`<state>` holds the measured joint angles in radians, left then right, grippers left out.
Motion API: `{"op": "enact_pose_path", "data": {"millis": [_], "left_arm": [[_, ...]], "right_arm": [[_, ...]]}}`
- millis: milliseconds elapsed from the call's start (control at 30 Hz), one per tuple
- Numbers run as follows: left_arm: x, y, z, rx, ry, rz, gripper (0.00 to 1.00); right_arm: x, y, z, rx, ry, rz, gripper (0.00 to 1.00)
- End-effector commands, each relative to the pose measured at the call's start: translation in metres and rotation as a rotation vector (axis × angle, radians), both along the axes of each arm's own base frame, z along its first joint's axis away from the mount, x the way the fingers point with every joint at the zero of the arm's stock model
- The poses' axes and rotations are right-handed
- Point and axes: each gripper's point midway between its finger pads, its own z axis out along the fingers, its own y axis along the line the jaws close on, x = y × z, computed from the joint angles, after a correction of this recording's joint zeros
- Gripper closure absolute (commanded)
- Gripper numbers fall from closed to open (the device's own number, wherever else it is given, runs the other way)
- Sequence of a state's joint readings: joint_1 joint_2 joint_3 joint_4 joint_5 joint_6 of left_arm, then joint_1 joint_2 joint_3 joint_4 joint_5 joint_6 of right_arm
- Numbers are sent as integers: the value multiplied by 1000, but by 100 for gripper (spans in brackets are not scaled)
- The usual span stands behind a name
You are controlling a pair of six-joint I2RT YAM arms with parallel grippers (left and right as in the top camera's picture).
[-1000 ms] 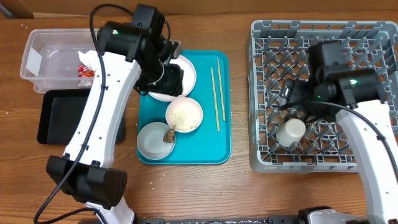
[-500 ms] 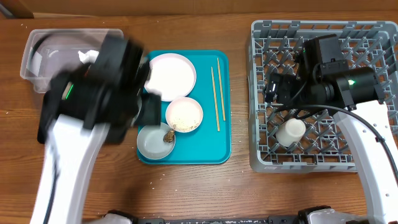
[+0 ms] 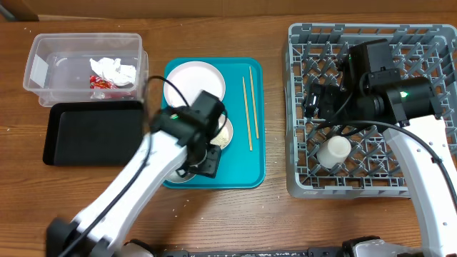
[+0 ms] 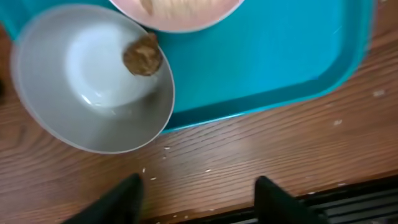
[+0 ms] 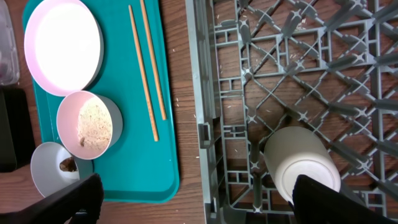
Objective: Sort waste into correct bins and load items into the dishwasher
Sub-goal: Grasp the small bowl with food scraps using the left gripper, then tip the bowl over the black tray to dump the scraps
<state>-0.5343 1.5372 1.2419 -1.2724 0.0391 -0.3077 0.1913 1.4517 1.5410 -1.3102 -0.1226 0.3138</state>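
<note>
Weighing the left arm's reach for the greyish bowl

We see the left fingers (image 4: 121,202) spread wide with nothing between them, high over the near side of the tray. The greyish bowl (image 4: 93,87) lies ahead of them and off toward the left finger, at the near corner of the teal tray (image 4: 280,56). It has 1 brown scrap (image 4: 142,56) inside, by its far wall. Just beyond it is the white bowl (image 4: 180,9) of rice crumbs. A round bowl has no long axis, so we judge that the fingers must straddle its rim, and that the scrap belongs in a bin before the bowl goes to the dish rack (image 3: 294,107).

The right fingers (image 5: 81,196) are likewise wide apart and empty, hanging over the rack near the small white cup (image 5: 301,165) that sits among the pegs. They are well apart from the tray, so the left arm is plainly the nearer one. The 2 chopsticks (image 5: 142,73) lie side by side along the tray's rack side, beside the plate (image 5: 62,46). The tissue (image 3: 114,68) and red wrapper (image 3: 100,82) sit in the clear tub (image 3: 43,71), with the black tray (image 3: 86,135) just beside it.
</note>
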Motion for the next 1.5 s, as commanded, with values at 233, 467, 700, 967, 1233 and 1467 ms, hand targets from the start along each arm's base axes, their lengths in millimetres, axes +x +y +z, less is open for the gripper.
{"op": "enact_pose_path", "data": {"millis": [233,467,700,967,1233,1467], "left_arm": [[6,10,-65,174,153,3,51],[14,13,-76,201,120,0,54],[8,16,-92,202,121,14,71],[6,16,-93,198,129,16,96],[14,9,-47,171,105,22,96],[45,0,48,41,-91,44,96]], "right_arm": [[2,-2,5,-17,-20,22,1],[2,-2,5,-19,-21,24,1],[2,-3,5,-24,-20,23,1],[0,-6,3,-49,-16,36,0],[-1,-7,3,-50,-10,36,0],[0,-6,3,-49,-16,36,0]]}}
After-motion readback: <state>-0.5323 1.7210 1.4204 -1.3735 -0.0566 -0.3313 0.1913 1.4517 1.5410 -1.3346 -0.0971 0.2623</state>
